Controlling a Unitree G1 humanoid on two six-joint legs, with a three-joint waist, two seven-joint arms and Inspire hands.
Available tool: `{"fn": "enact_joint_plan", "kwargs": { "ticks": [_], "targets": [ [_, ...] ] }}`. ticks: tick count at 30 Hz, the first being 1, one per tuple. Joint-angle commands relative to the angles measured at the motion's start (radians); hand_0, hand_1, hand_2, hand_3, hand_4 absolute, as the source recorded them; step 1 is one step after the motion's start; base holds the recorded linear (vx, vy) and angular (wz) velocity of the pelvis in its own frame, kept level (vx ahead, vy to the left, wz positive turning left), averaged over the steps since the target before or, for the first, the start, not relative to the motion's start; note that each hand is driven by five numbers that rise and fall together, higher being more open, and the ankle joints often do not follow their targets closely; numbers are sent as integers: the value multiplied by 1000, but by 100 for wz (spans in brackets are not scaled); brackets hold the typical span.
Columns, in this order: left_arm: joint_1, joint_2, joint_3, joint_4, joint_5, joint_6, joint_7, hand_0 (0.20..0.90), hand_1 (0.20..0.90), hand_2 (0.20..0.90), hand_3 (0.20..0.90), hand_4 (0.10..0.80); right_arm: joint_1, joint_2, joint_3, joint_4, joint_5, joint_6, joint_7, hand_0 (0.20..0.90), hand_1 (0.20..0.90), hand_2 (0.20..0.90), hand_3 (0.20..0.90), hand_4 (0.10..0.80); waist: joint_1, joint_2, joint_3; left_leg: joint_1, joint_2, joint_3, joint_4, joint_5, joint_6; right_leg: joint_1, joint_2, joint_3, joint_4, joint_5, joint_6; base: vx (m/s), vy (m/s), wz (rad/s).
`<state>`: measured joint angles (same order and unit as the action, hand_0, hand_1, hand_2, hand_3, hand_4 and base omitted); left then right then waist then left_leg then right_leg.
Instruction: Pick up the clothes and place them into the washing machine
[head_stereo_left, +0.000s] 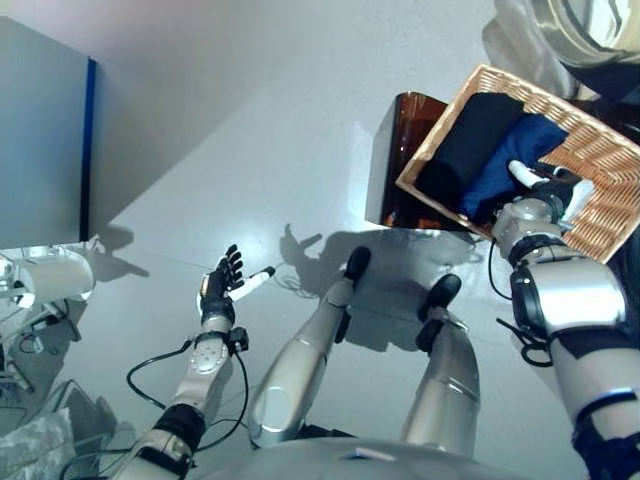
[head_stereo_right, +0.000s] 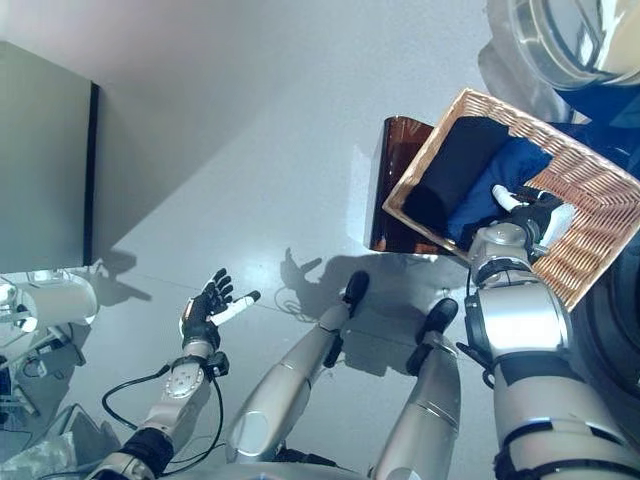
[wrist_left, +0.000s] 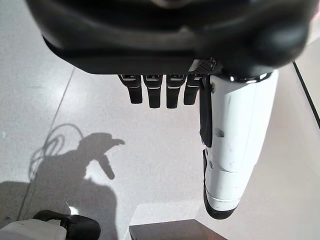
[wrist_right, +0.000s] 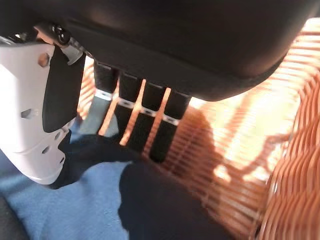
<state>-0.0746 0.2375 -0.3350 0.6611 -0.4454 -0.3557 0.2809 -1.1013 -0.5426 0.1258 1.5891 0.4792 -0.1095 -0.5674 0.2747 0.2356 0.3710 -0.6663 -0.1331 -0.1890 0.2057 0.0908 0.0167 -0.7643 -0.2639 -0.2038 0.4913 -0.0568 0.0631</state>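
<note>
Reaching into the wicker basket (head_stereo_left: 600, 215), the right hand (head_stereo_left: 548, 188) rests on a blue garment (head_stereo_left: 510, 160) lying beside a black garment (head_stereo_left: 465, 140); the washing machine door (head_stereo_left: 590, 30) shows just above. Left eye view: the left hand (head_stereo_left: 222, 285) hangs idle over the floor (head_stereo_left: 250, 150), fingers spread. Right wrist view: the right hand's fingers (wrist_right: 150, 120) are straight, apart from the thumb, grasping nothing. Judged best practice: press down into the blue cloth, then curl to gather a thick fold before lifting

Left hand (wrist_left: 210, 90) — fingers straight — above floor (wrist_left: 150, 145).
</note>
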Motion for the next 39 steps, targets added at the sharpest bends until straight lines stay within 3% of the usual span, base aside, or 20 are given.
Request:
{"fn": "enact_joint_plan", "kwargs": {
  "ticks": [1, 10, 12, 23, 27, 28, 29, 33, 39],
  "targets": [
    [34, 32, 29, 6, 4, -54, 16, 900, 900, 900, 900, 800, -9, -69, 23, -27, -46, -39, -17, 200, 200, 200, 200, 300, 22, 34, -32, -8, -46, 34, 41, -69, -44, 116, 41, 49, -43, -62, 1, 0, 0, 0],
    [44, 21, 25, 72, 16, -43, -8, 900, 900, 900, 900, 800, 40, -97, -2, -39, -58, -47, -20, 200, 200, 200, 200, 300, 11, 46, -63, 67, -33, 41, -9, -54, -49, 186, 50, 57, -106, -38, 8, -10, 5, -6],
    [43, 21, 24, 96, 17, -42, -13, 900, 900, 900, 900, 800, 45, -104, -6, -43, -59, -52, -21, 200, 200, 200, 200, 300, 7, 52, -67, 75, -26, 45, -24, -19, -48, 200, 55, 49, -136, 2, 4, -106, 52, -4],
    [32, -4, 53, 222, 15, -26, -23, 900, 900, 900, 900, 800, 130, -88, -74, -134, 23, -129, -16, 200, 200, 200, 200, 300, -58, 23, -100, 193, 4, 68, -105, 2, -55, 323, 78, 68, -257, 49, 13, 6, 11, -10],
    [33, -16, 81, 235, 0, -25, -19, 900, 900, 900, 900, 800, 215, 0, -120, -283, 106, -216, -12, 200, 200, 200, 200, 300, -98, 11, -93, 213, 16, 90, -115, 1, -52, 330, 94, 90, -273, 61, 10, -24, 26, -25],
    [49, -26, 93, 222, -12, -28, -19, 900, 900, 900, 900, 800, 292, 70, -178, -409, 188, -295, -6, 200, 200, 200, 200, 300, -117, 8, -87, 221, 21, 99, -119, -1, -49, 333, 101, 102, -280, 65, 10, -16, 36, -31],
    [50, -25, 93, 222, -12, -28, -19, 900, 900, 900, 900, 800, 296, 72, -180, -413, 187, -294, -7, 200, 200, 200, 200, 300, -116, 7, -89, 222, 21, 100, -120, -1, -49, 334, 101, 102, -281, 65, 10, -13, 36, -27],
    [72, -68, 72, 252, -49, -32, -42, 900, 900, 900, 900, 800, 414, 217, -334, -546, 475, -477, 89, 200, 200, 200, 200, 300, -144, 22, -90, 236, 21, 108, -124, -7, -45, 339, 104, 111, -285, 59, 10, -2, 40, -33],
    [80, -93, 55, 271, -70, -41, -64, 900, 900, 900, 900, 800, 434, 276, -390, -538, 618, -535, 148, 200, 200, 200, 200, 300, -148, 54, -101, 240, 14, 111, -127, -9, -41, 334, 99, 121, -282, 54, 9, 0, 41, -5]
  ]
}}
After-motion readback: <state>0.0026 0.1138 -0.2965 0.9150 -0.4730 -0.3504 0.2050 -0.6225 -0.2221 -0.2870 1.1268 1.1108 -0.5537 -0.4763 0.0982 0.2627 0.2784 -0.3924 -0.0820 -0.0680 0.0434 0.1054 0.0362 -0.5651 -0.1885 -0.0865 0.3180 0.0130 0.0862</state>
